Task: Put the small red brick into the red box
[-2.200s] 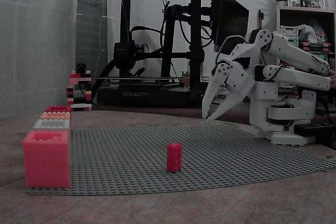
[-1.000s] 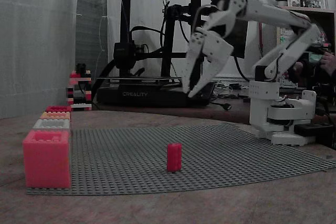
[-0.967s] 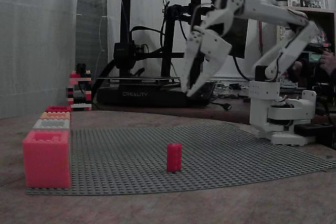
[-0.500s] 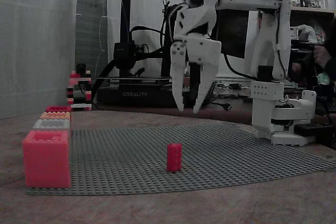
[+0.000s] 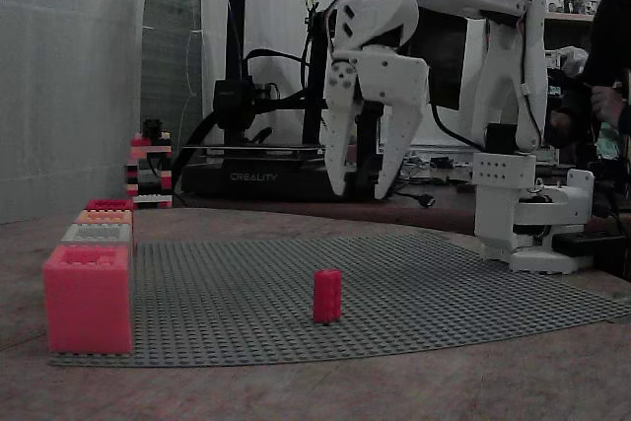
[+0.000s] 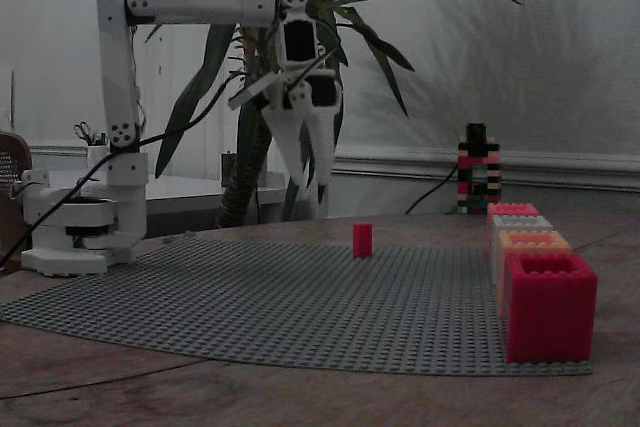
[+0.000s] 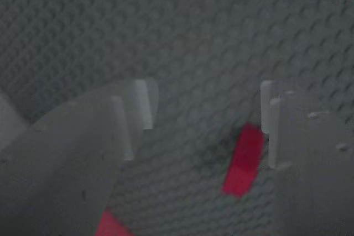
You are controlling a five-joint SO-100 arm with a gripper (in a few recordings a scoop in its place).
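Observation:
The small red brick stands upright on the grey studded baseplate. My white gripper hangs open well above the plate, fingers pointing down, holding nothing. In the blurred wrist view the small red brick lies far below between the fingers, close to the right finger. The red box is the farthest in the row at the plate's left edge. In the other fixed view the red box is nearest, at the right.
The row also holds a salmon-pink box, a grey box and an orange box. A striped brick tower stands behind. The arm's base sits at the right. A person is at the right edge.
The arm swung from the right side leftward over the plate, and the gripper turned to point straight down. In the last half second it rose slightly. The brick has not moved.

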